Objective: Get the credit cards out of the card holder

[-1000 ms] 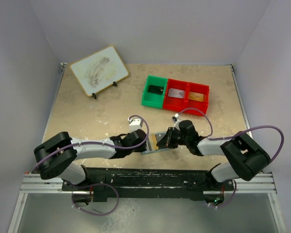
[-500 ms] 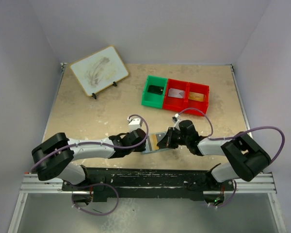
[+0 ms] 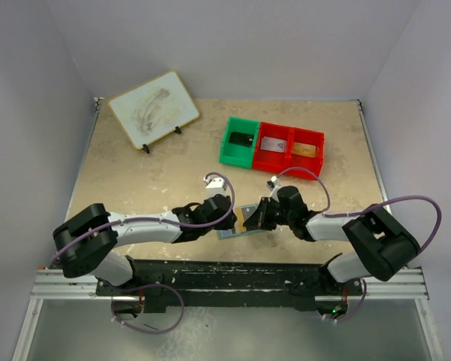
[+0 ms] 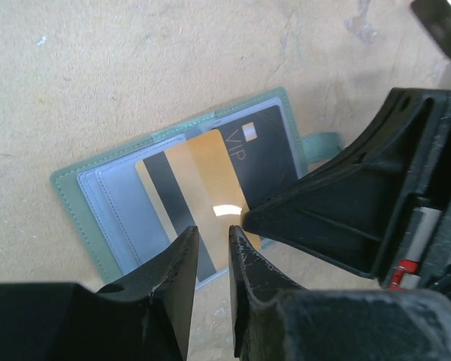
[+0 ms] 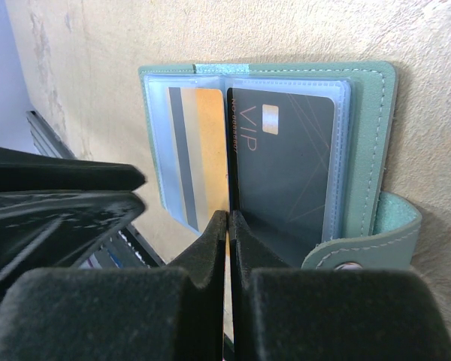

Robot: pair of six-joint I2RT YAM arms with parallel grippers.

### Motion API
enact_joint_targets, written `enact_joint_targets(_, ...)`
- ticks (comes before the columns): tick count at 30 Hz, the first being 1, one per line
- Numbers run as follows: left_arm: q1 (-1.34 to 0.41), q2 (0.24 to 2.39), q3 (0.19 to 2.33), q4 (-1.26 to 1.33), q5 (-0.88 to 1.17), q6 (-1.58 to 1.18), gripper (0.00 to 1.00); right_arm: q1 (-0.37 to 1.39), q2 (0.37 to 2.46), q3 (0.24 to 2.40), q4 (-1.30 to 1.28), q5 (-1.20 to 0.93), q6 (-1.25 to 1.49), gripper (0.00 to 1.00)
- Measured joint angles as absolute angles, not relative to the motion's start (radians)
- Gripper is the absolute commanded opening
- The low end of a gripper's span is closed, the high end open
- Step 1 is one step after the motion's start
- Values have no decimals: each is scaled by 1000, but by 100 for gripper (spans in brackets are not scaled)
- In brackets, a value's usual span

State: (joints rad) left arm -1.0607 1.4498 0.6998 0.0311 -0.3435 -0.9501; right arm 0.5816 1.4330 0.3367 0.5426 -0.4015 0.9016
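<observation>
The card holder (image 3: 233, 229) lies open on the table at the front, between my two grippers; its grey-green cover (image 5: 370, 150) frames pale blue sleeves. A gold card with a black stripe (image 4: 203, 180) sticks partway out of the left sleeve. A black VIP card (image 5: 286, 173) sits in the right sleeve. My left gripper (image 4: 213, 235) hovers over the gold card's near end, jaws a narrow gap apart with nothing clamped. My right gripper (image 5: 228, 218) is shut at the holder's middle fold, pinching the gold card's edge.
At the back stand a green bin (image 3: 227, 147) with a black card and a red two-part bin (image 3: 289, 159) with a grey and a gold card. A whiteboard on a stand (image 3: 153, 109) sits back left. The table's front edge is just below the holder.
My left gripper has shifted slightly right toward the holder and its jaws have parted a little. The right gripper and the holder have not moved.
</observation>
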Motion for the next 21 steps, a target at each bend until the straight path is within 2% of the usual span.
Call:
enact_joint_targets(9,-1061,1544,699,15,-336,-950,15,582,1433,337,540,-402,898,4)
enact_joint_targets(15,-1061,1544,689,32,-337,-951,11,581,1433,337,545,-414,897,26)
enact_joint_targets(21,-1061,1541,687,27,-349,-953,10,580,1433,337,581,-419,898,30)
